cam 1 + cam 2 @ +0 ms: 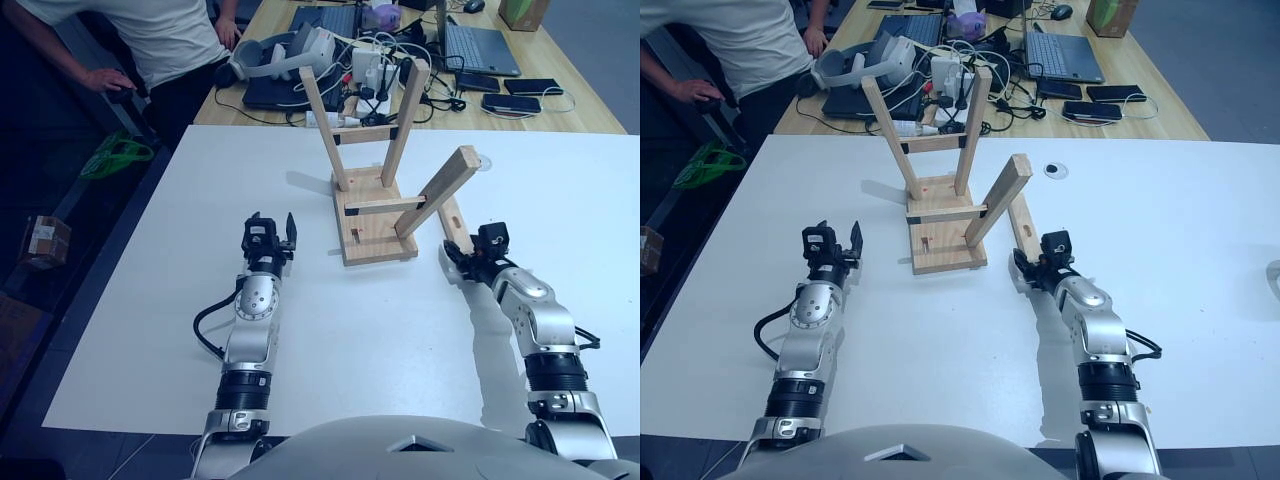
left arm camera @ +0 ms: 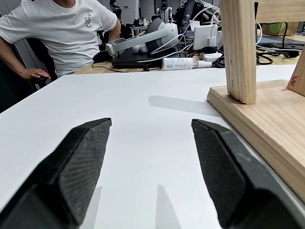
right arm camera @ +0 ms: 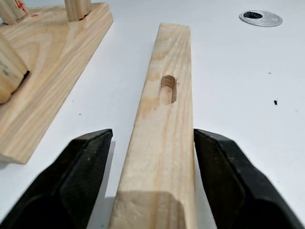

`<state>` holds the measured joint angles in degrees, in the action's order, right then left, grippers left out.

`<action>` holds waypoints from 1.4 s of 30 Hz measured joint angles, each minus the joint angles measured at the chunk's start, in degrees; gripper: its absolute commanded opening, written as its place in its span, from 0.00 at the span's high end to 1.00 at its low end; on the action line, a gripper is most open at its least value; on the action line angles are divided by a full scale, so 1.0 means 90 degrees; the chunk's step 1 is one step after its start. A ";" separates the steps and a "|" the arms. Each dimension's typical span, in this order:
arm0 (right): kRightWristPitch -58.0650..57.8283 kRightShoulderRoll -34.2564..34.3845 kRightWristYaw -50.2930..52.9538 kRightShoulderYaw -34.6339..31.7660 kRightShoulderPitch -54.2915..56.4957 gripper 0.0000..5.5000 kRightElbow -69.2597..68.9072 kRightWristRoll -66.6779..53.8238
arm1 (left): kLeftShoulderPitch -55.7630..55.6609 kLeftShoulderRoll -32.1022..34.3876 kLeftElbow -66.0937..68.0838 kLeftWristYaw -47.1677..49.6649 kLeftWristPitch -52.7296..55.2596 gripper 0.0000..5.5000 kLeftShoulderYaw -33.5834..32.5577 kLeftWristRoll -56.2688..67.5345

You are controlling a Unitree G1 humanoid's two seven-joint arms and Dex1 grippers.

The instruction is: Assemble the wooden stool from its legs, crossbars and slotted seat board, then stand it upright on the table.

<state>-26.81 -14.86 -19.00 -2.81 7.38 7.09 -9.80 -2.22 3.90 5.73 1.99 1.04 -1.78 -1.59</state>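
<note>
Three legs (image 1: pixel 404 125) on seat board (image 1: pixel 378 246)

No legible text or signs

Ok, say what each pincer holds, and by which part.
Nothing is held. The left pincer is open and empty; the open right pincer straddles the near end of the loose pale wooden leg.
</note>
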 measured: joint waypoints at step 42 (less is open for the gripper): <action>0.0570 -0.0338 -0.0368 0.0479 0.1646 0.63 -0.4357 -0.2683 | -0.4569 0.1152 -0.2900 0.1909 0.5520 0.44 -0.1999 1.0896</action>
<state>-21.69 -17.90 -22.31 1.50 22.20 -32.12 -33.95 -43.35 14.26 -20.37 19.17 50.72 -19.77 96.47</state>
